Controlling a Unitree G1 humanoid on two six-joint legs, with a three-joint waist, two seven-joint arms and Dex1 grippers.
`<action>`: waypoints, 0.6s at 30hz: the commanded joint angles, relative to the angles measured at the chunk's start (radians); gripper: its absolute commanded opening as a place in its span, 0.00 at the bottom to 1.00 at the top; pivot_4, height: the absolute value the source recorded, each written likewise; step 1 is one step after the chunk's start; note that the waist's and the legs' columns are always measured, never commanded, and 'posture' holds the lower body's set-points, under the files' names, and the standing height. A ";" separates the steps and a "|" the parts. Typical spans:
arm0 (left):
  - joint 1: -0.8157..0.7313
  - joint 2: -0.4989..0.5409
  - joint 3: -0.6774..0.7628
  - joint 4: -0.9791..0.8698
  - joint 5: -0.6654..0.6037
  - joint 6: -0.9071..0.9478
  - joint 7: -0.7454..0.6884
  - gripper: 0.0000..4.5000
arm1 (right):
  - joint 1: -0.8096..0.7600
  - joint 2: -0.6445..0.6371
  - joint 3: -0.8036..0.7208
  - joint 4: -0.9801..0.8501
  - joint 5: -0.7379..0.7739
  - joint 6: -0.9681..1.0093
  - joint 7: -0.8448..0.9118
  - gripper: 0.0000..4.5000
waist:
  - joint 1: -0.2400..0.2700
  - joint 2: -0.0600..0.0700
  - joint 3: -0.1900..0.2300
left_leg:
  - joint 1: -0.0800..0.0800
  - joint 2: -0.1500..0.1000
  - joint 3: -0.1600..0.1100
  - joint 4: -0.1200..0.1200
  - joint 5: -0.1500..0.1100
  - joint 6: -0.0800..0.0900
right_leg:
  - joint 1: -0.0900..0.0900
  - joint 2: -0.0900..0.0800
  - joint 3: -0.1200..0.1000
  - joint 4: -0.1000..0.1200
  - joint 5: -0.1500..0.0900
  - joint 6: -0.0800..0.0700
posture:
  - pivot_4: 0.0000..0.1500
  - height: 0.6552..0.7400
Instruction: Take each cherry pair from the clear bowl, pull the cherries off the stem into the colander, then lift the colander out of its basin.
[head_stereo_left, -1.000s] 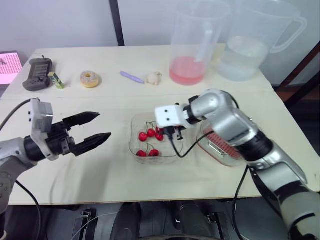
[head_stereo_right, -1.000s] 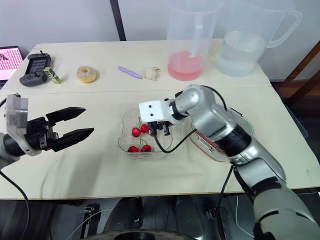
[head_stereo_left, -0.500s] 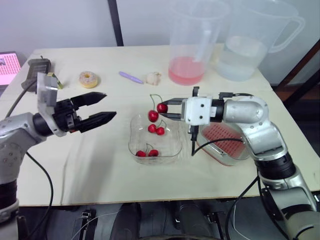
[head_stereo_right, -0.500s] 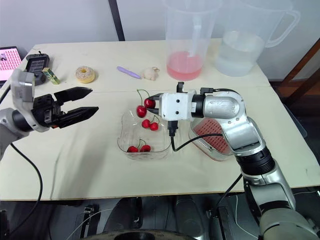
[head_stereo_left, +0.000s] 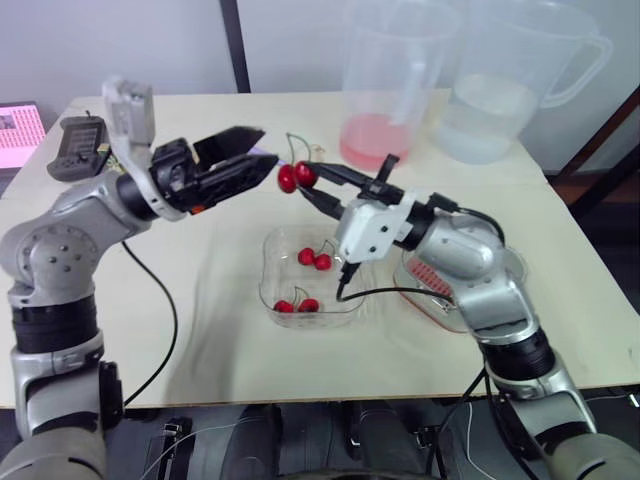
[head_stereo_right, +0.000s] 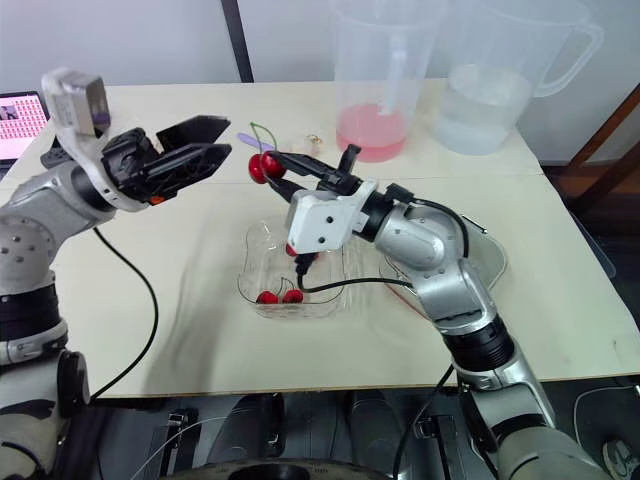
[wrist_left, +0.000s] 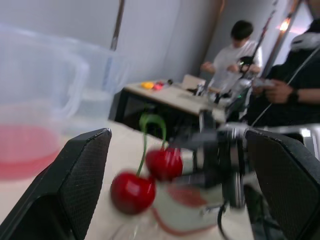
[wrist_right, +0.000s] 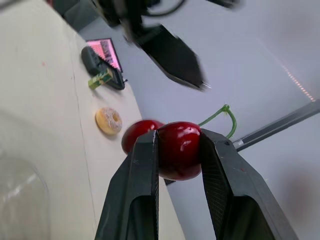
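Your right gripper is clamped on one cherry of the cherry pair, high above the far rim of the clear bowl. Your left gripper gapes wide, empty, just beside the pair. Pull there and the fruit probably drops short of the colander beside the bowl.

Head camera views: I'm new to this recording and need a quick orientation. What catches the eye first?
The cherry pair hangs in mid-air above the table, one cherry clamped in the right gripper, with the open left gripper close beside it. Below sits the clear bowl with more cherries in it. At the table's far edge stands a big jug of pink liquid.
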 joint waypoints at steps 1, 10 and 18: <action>-0.057 -0.016 0.017 0.014 -0.038 0.018 0.033 1.00 | -0.023 0.011 -0.013 -0.024 -0.016 -0.052 -0.041 0.26 | -0.001 0.000 0.000 | 0.000 0.000 0.000 0.000 0.000 0.000 | 0.000 0.000 0.000 0.000 0.000 0.000 | 1.00 1.00; -0.137 -0.049 0.013 0.059 -0.066 0.063 0.053 1.00 | -0.045 0.022 -0.003 0.008 -0.042 -0.121 -0.070 0.26 | -0.001 0.000 0.000 | 0.000 0.000 -0.001 0.001 0.000 0.000 | 0.001 0.000 -0.001 0.000 0.000 0.000 | 1.00 1.00; -0.148 -0.067 0.010 0.092 -0.074 0.079 0.035 0.50 | -0.053 0.029 -0.005 0.027 -0.052 -0.148 -0.081 0.25 | -0.001 0.000 0.000 | 0.000 0.000 -0.001 0.001 0.000 0.000 | 0.001 0.000 -0.001 0.000 0.000 0.000 | 1.00 1.00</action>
